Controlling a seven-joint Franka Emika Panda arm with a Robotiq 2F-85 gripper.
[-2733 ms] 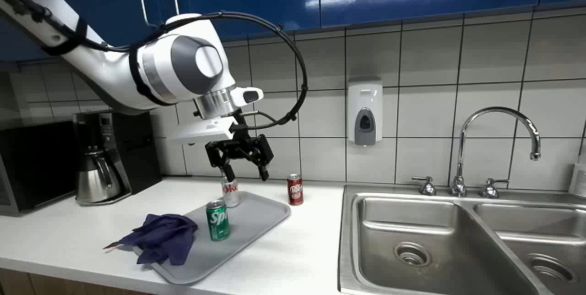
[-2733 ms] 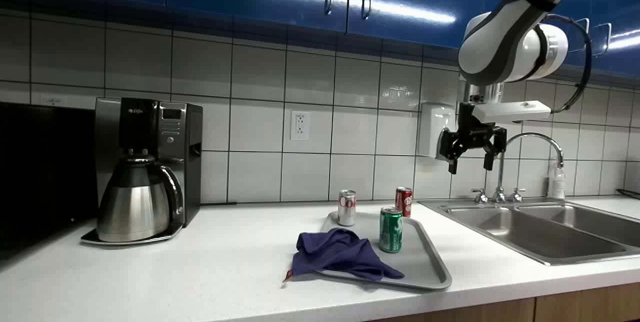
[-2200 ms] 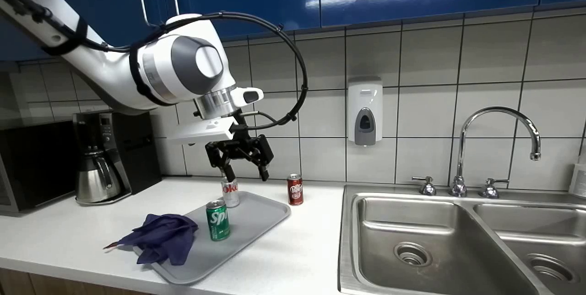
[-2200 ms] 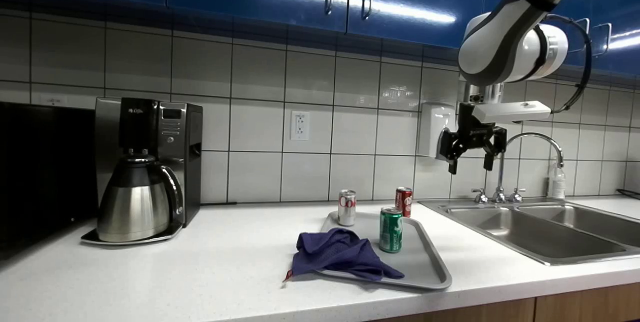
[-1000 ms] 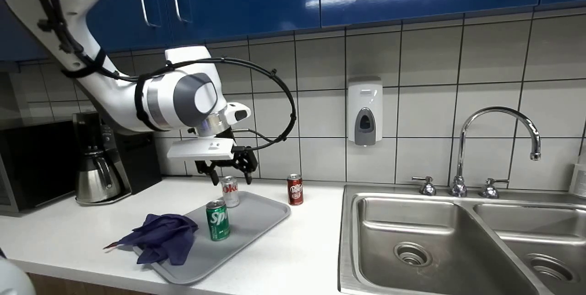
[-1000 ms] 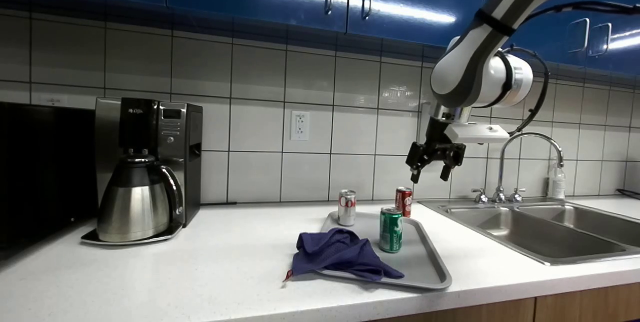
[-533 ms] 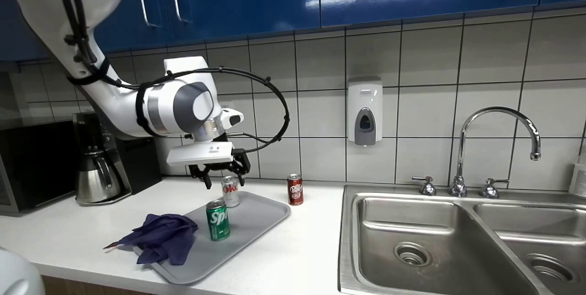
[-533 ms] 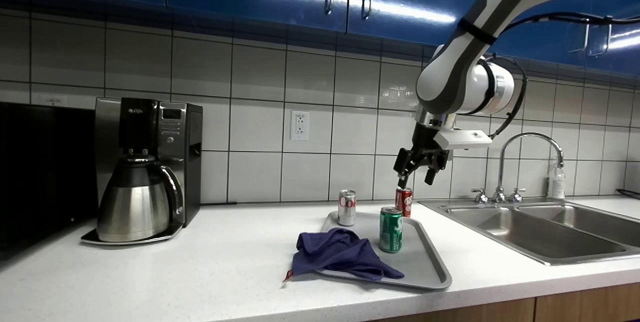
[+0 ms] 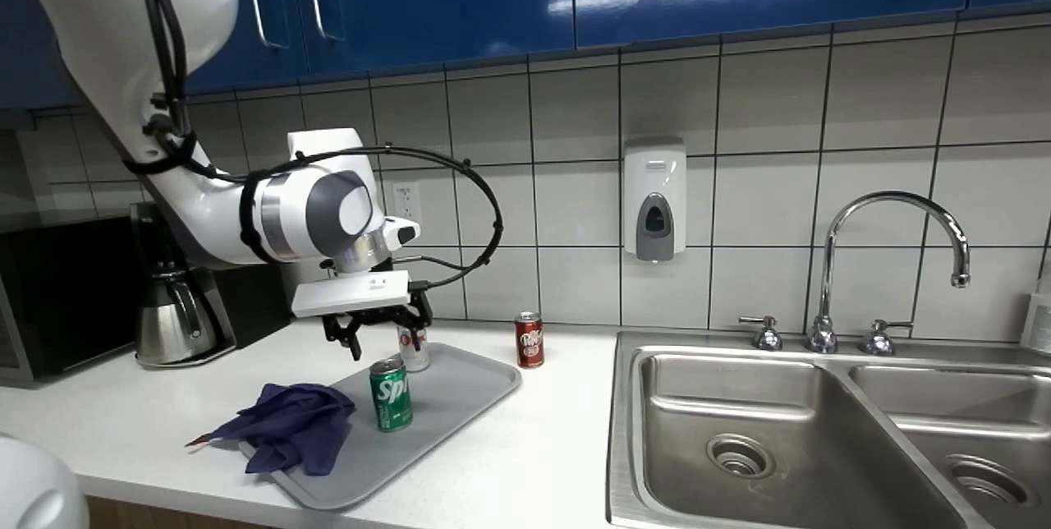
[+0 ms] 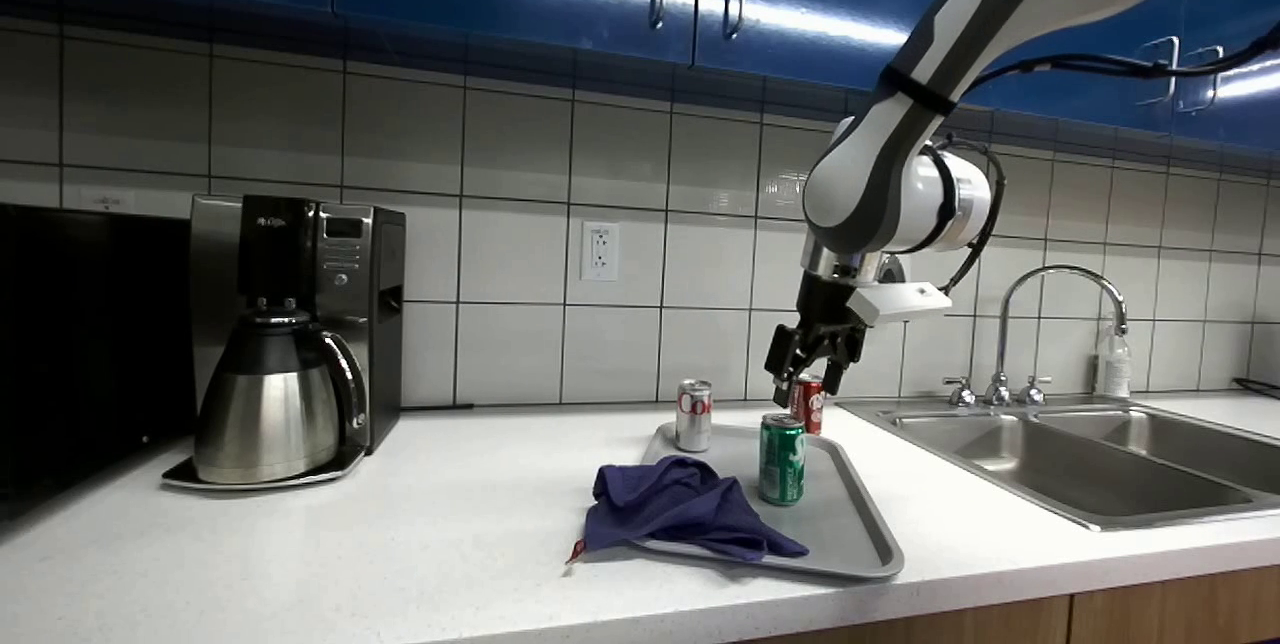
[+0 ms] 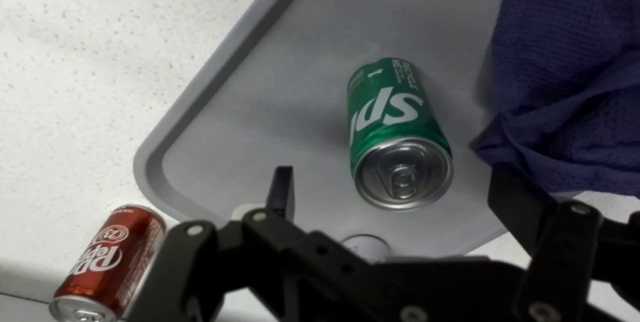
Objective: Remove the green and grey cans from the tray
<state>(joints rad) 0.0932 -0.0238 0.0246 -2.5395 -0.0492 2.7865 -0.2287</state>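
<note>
The green can (image 9: 391,397) stands upright on the grey tray (image 9: 472,381); both also show in the other views, the can (image 10: 781,464) (image 11: 387,107) and the tray (image 10: 850,524) (image 11: 300,72). The grey can (image 10: 693,419) stands upright at the tray's back; in an exterior view it (image 9: 413,361) is partly behind a finger. In the wrist view it (image 11: 369,246) is mostly hidden by the gripper. My gripper (image 9: 386,349) is open and empty, above the tray, higher than the green can's top and apart from it. It also shows in the other views (image 10: 807,392) (image 11: 392,182).
A red can (image 9: 530,340) stands on the counter beside the tray's back corner. A purple cloth (image 10: 690,509) lies partly over the tray near the green can. A coffee maker (image 10: 285,374) stands at one side and a steel sink (image 9: 731,504) at the other.
The arm first holds still, then my gripper comes down from high up and moves over the tray toward the green can. The cans, cloth and tray have not moved. The gripper stays open.
</note>
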